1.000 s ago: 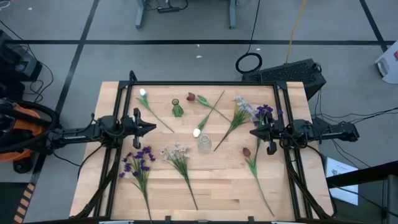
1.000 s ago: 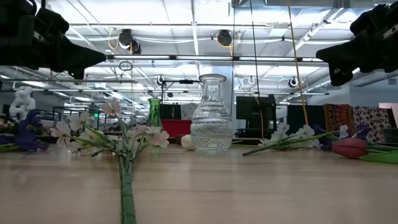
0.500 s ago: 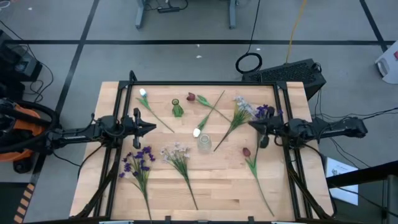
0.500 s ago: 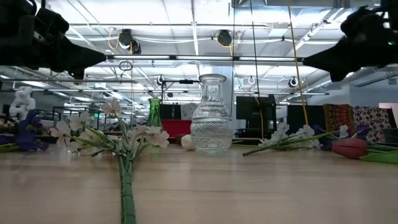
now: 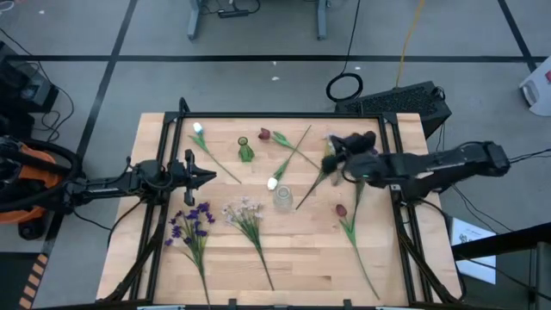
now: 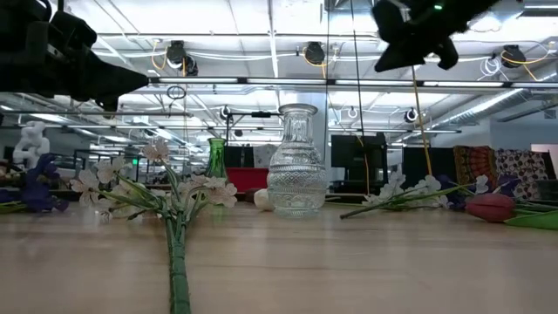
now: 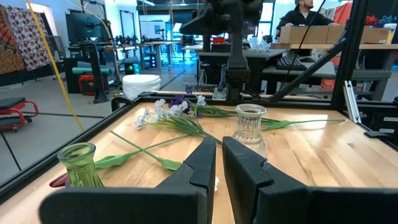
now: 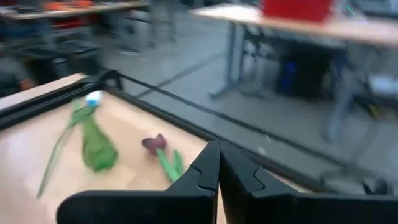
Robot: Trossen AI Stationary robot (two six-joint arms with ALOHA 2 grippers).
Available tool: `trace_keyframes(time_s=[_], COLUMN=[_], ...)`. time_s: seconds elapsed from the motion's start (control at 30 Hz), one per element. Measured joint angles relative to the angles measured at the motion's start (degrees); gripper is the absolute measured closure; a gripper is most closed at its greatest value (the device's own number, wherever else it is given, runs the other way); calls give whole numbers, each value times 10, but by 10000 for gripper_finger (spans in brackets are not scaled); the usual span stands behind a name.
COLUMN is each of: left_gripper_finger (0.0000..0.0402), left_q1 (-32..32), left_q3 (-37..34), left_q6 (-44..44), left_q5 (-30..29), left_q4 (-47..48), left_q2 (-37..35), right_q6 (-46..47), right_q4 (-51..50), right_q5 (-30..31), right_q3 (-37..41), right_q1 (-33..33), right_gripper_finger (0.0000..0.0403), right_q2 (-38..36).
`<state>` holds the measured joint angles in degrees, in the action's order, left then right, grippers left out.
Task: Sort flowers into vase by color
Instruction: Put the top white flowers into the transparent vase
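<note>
Several green-stemmed flowers lie flat on the wooden table. There are a purple cluster (image 5: 191, 222), a pale spray (image 5: 245, 211), a white tulip (image 5: 198, 129), a dark red tulip (image 5: 264, 134), a white bud (image 5: 272, 182) and another red tulip (image 5: 341, 210). A second pale spray (image 5: 336, 145) is partly under my right arm. A green vase (image 5: 245, 151) and a clear glass vase (image 5: 282, 198) stand upright mid-table. My right gripper (image 5: 325, 161) is shut and hovers high over that second spray. My left gripper (image 5: 212, 176) is shut and waits at the left, above the table.
A black frame (image 5: 275, 115) runs along the table's far and side edges. Bare wood (image 5: 293, 275) lies along the near edge. Beyond the right side a person is behind a table with boxes in the room.
My right gripper has swung from the table's right side toward the left and the far edge. It has risen and turned to point at the far-left corner. It now covers the purple flowers near the right frame. The flowers, the vases and my left arm have kept still.
</note>
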<state>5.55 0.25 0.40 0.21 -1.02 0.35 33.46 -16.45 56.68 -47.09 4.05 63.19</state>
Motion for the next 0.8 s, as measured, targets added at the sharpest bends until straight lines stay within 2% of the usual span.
trace_keyframes(time_s=[0.07, 0.17, 0.27, 0.33, 0.43, 0.5, 0.8], left_gripper_finger=[366, 366, 366, 366, 366, 366, 366], left_q1=[0, 0, 0, 0, 0, 0, 0], left_q3=[0, 0, 0, 0, 0, 0, 0], left_q6=[0, 0, 0, 0, 0, 0, 0], left_q5=[0, 0, 0, 0, 0, 0, 0], left_q4=[0, 0, 0, 0, 0, 0, 0], left_q2=[0, 0, 0, 0, 0, 0, 0], right_q6=[124, 296, 407, 468, 534, 552, 595], right_q4=[-92, -248, -378, -428, -455, -454, -403], right_q5=[-12, -85, -174, -227, -301, -329, -392], right_q3=[-58, -133, -181, -198, -204, -204, -205], right_q1=[-11, -31, -49, -59, -73, -78, -88], right_gripper_finger=[403, 403, 402, 399, 388, 376, 288], right_q2=[47, 109, 160, 189, 223, 244, 324])
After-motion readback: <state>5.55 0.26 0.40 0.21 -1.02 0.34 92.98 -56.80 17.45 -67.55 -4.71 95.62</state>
